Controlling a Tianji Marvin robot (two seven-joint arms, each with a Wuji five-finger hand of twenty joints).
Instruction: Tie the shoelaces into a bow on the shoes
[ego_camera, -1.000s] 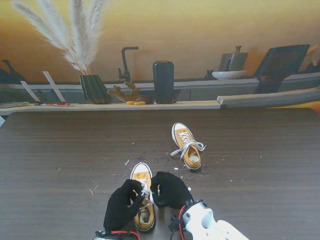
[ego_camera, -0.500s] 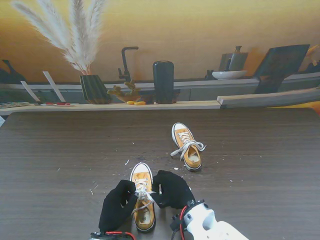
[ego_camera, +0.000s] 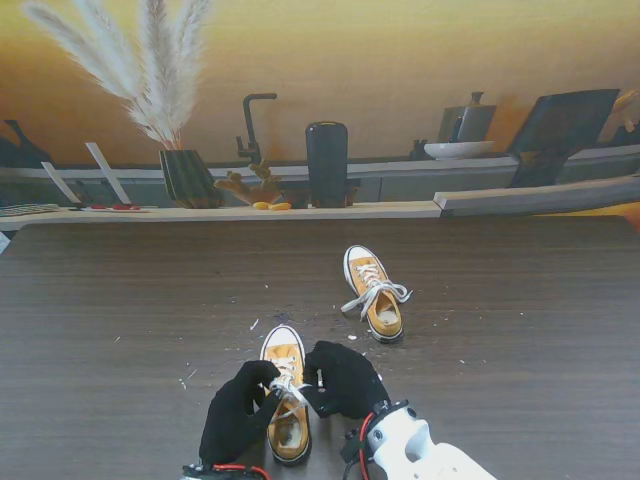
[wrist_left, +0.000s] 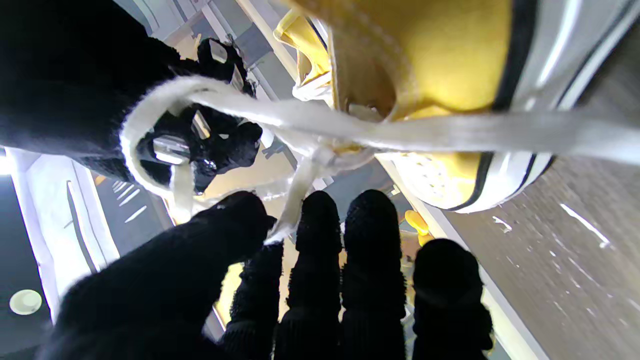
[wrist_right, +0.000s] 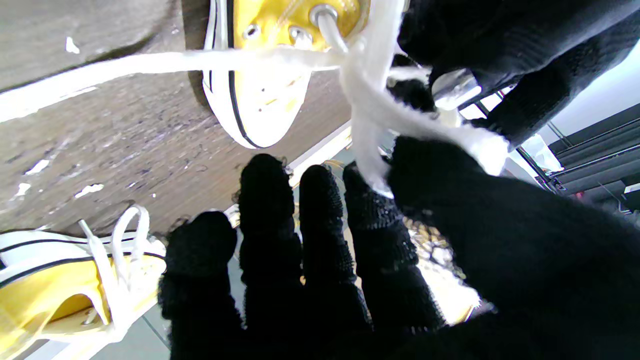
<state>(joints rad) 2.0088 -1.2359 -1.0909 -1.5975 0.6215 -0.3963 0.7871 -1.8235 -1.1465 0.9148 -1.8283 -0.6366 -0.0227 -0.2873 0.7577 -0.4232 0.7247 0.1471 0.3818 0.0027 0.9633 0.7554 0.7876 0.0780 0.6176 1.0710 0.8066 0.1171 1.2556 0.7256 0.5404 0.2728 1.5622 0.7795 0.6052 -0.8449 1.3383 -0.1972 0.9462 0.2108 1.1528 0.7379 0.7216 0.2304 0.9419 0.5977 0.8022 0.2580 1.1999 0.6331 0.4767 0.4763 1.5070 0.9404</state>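
Stand view, looking down on a dark wooden table (ego_camera: 120, 300): two yellow sneakers with white toe caps sit on it. The near shoe (ego_camera: 285, 400) lies close to me, toe pointing away, between two black-gloved robot hands. The far shoe (ego_camera: 375, 295) lies farther from me and a little to the right, well apart from the hands, its white laces tied in a bow and spilling over its sides.

At the near shoe, the left hand (ego_camera: 238, 410) sits on the shoe's left side and the right hand (ego_camera: 345, 380) on its right side. Both reach in over the lacing, where a white shoelace (ego_camera: 288, 390) crosses between them above the tongue.

Left wrist view: the left hand's thumb and forefinger pinch a strand of the shoelace (wrist_left: 300, 185) that runs up to a crossing at the shoe's eyelets. A loop of lace curves around the other hand's fingers. So the left hand is grasping the lace.

Right wrist view: the right hand's thumb (wrist_right: 440, 165) presses a thick strand of the shoelace (wrist_right: 370, 100) against its forefinger, so this hand also grips the lace. Another strand runs taut across the shoe toward the table.

Small white flecks are scattered on the table around both shoes.
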